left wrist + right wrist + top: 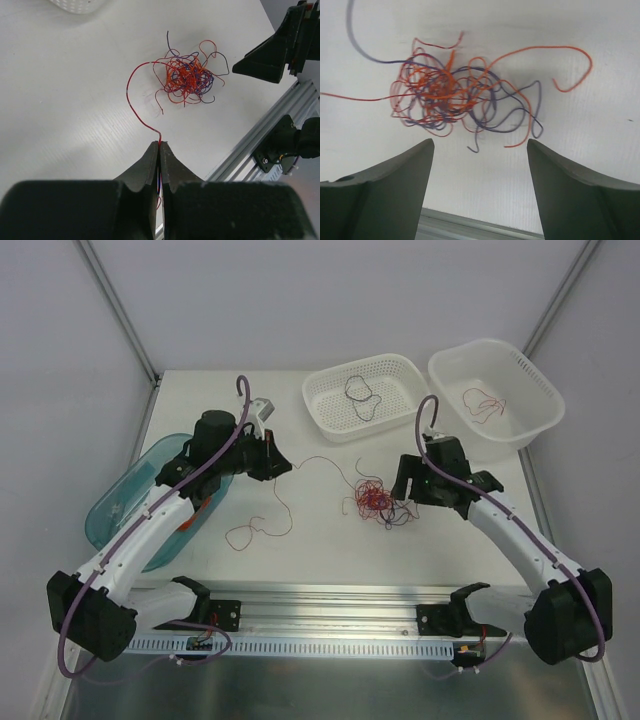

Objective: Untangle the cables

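Note:
A tangle of thin red and dark cables lies on the white table right of centre. It also shows in the left wrist view and the right wrist view. My left gripper is shut on one red strand that runs from the tangle. The strand's loose tail curls on the table below the gripper. My right gripper is open and empty, just right of the tangle, with the tangle ahead of its fingertips.
Two white baskets stand at the back: the left one holds a dark cable, the right one a red cable. A teal tub lies at the left under my left arm. An aluminium rail runs along the front.

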Robot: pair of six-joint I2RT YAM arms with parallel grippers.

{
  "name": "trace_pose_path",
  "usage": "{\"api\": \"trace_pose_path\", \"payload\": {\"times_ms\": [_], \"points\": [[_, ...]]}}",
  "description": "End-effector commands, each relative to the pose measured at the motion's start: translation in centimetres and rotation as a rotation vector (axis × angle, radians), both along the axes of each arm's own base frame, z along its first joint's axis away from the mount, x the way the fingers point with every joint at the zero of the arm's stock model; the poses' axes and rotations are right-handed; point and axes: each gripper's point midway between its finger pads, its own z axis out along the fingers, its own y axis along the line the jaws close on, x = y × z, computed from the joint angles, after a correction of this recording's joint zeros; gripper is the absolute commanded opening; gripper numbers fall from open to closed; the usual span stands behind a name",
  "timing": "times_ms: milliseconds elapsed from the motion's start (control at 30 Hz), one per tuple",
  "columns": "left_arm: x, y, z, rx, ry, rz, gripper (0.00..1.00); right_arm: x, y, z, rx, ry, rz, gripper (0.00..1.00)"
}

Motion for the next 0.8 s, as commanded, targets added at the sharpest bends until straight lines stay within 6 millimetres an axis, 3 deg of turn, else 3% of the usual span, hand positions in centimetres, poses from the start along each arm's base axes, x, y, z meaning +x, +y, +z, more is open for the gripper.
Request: {"api": "trace_pose_path", "payload": {"times_ms": [0,167,467,567,667,700,767], "points": [[0.2,-0.6,1.8,-0.051,-0.06,-0.018,0.0,1.6,2.9,3.8,0.042,-0.154,0.029,0.8],[0.1,-0.5,1.6,-0.043,-0.067,-0.021,0.0,2.4,7.5,2.7,0.044,-0.142,0.106,0.81],[0.2,0.0,2.1,-0.032,-0.101,-0.004,0.0,3.2,8.8,-2.5,-0.031,-0.035,0.104,0.78],[0.3,0.4,2.6,-0.024,-0.129,0.017,0.0,3.1,8.5,-3.7,-0.062,-0.017,0.107,0.69],[0.6,1.5,3.0,0.001,-0.153,0.058,0.0,2.8,7.6,-4.5,-0.1,-0.01,0.106,0.44],[1.0,2.4,3.1,0.005,-0.153,0.085,0.0,2.9,6.9,-4.6,-0.111,-0.012,0.098,0.32],[1.3,3.7,3.6,0.014,-0.149,0.124,0.0,2.8,5.6,-4.5,-0.117,-0.013,0.077,0.22]]}}
